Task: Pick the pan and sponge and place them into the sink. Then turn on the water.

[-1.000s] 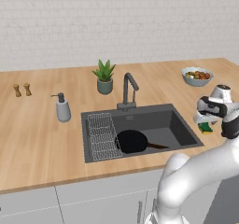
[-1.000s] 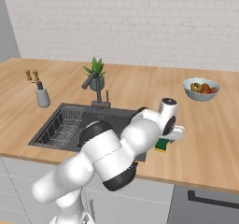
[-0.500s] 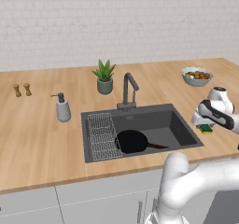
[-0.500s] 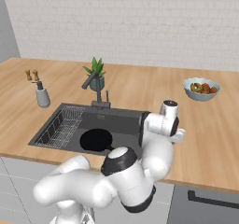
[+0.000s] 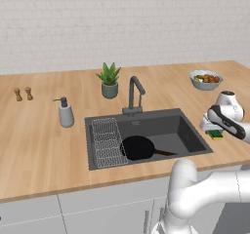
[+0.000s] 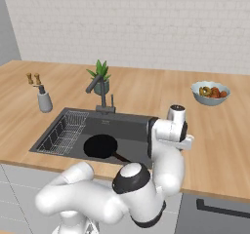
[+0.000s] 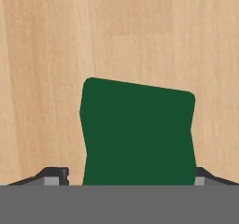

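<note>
The arm's wrist covers most of the sponge (image 5: 215, 134) on the counter (image 5: 39, 145) at the sink's (image 5: 193, 130) three o'clock, its green top lying between the gripper's (image 7: 126, 176) wide-spread fingertips (image 7: 55, 175), apparently ungripped.

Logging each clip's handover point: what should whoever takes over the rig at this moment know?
Tool: straddling the sponge, one finger on each side, not visibly clamped; cannot tell if it grips.
Pan: already in the sink, beside the wire rack.
Sponge: lying on the counter right of the sink.
Faucet: no water running.
Done: pan placed.
Left: grasp sponge, drop it in the sink, turn on the water.
</note>
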You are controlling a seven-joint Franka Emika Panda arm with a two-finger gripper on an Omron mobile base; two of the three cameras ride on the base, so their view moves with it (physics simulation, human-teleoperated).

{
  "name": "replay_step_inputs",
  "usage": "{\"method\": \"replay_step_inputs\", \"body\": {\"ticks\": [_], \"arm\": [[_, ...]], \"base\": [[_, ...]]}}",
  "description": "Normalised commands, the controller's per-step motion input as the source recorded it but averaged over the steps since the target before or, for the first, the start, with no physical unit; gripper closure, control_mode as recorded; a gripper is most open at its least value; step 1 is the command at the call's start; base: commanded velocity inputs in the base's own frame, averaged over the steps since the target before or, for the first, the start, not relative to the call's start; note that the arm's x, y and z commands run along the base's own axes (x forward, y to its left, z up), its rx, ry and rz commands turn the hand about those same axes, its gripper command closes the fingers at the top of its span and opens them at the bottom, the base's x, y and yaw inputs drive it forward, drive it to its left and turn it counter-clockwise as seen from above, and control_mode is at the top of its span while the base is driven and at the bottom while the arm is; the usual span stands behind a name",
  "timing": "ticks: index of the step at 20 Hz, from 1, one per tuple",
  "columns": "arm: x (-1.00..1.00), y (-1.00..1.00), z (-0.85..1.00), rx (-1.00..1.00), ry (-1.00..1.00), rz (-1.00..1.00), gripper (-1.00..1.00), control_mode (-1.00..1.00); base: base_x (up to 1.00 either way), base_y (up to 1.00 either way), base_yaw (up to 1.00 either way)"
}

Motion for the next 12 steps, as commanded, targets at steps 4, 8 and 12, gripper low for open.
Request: {"method": "replay_step_inputs", "body": {"ticks": [4,8,12], "arm": [[-0.47,0.25,-0.95,-0.01,0.13,-0.10,-1.00,-1.00],[-0.51,0.50,-0.98,-0.03,0.19,-0.13,1.00,-1.00],[-0.66,0.43,-0.96,0.00,0.15,-0.13,1.00,-1.00]], "base": [[0.00,0.00,0.00],[0.00,0.00,0.00],[0.00,0.00,0.00]]}}
